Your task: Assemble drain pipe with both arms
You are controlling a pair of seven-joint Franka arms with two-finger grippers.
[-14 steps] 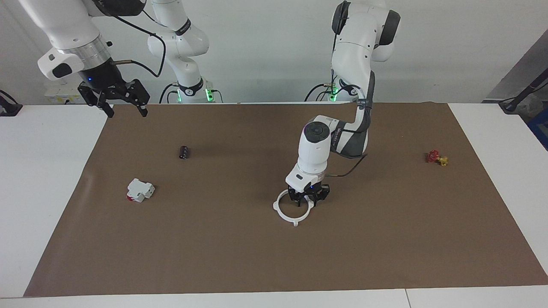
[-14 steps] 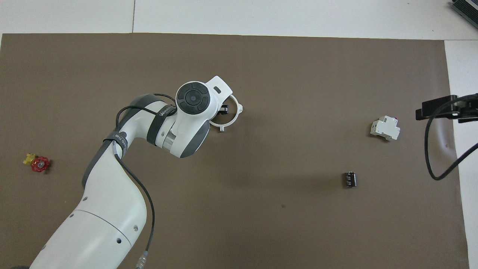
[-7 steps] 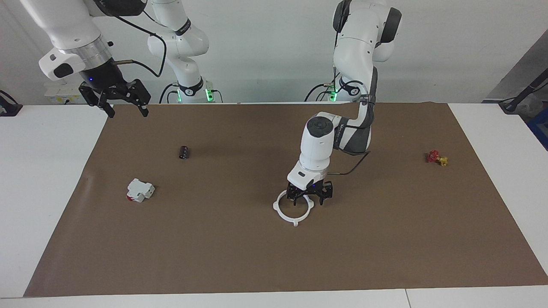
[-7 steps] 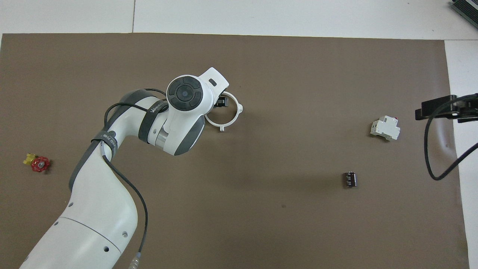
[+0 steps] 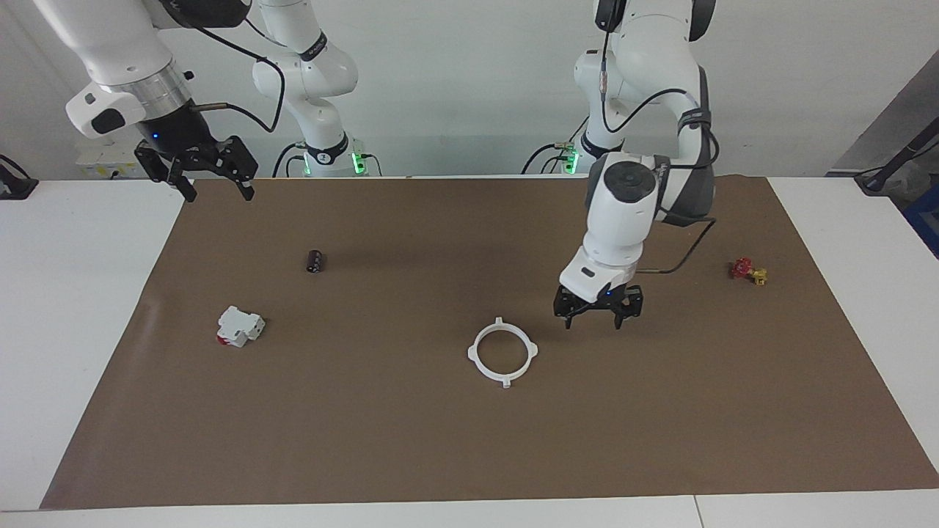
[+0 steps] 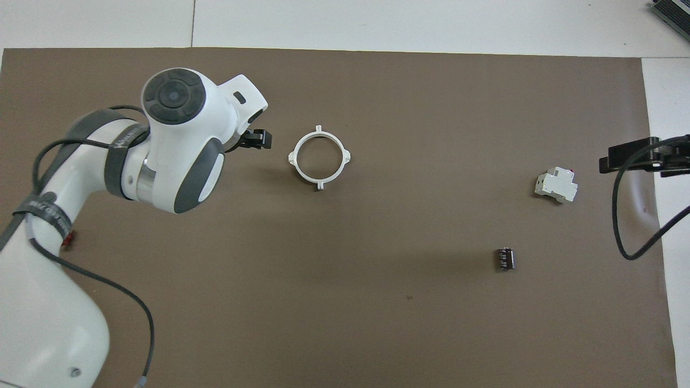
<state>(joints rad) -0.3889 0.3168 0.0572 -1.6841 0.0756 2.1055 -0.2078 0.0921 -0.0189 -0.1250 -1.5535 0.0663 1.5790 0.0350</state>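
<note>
The drain pipe (image 5: 504,376) lies flat on the brown mat as one closed white ring with four tabs, near the middle of the table; it also shows in the overhead view (image 6: 321,180). My left gripper (image 5: 593,323) is open and empty, a little above the mat beside the ring, toward the left arm's end, not touching it. In the overhead view the left gripper (image 6: 259,141) is mostly hidden under its wrist. My right gripper (image 5: 218,192) is open and empty, held high over the mat's edge at the right arm's end, and waits; it also shows in the overhead view (image 6: 641,156).
A blocky white piece with a red part (image 5: 240,326) (image 6: 556,185) and a small dark cylinder (image 5: 315,261) (image 6: 505,258) lie toward the right arm's end. A red-and-yellow fitting (image 5: 748,270) lies toward the left arm's end. The brown mat (image 5: 367,440) covers the table.
My left gripper opened, rose off the ring and moved toward the left arm's end. The ring stayed in place. The right arm has not moved.
</note>
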